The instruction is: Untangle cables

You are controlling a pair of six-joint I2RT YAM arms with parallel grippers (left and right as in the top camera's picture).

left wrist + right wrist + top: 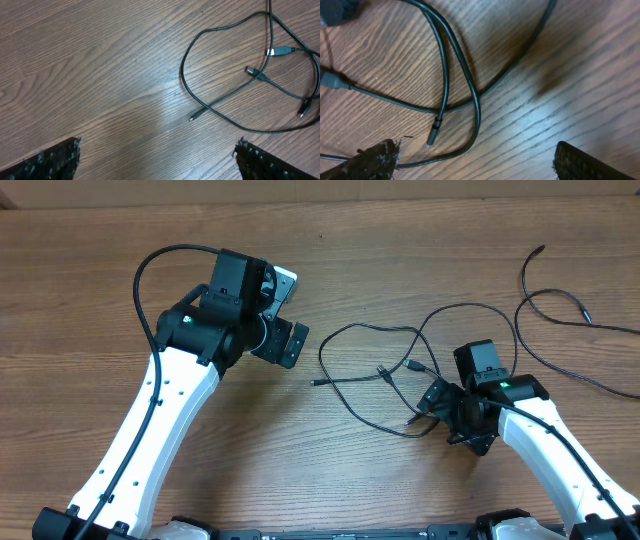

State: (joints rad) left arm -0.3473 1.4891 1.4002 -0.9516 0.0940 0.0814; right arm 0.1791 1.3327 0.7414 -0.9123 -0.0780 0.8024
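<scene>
**Cable tangle: both tools wide open, nothing picked up**

Starting nearest the robot: the right tool (480, 162) hangs low over the edge of the tangled cables (476, 100), fingers spread wide. A couple of strands and a small plug tip (434, 132) lie on the wood between them, nothing pinched. The tangle itself is a loose, loopy mess on the worktop (400, 240), with a silvery plug (280, 50) in the middle. The left tool (290, 315) sits off to its left, also wide open, holding nothing. Farther back on the right, another thin cable (521, 278) snakes off by itself.
</scene>
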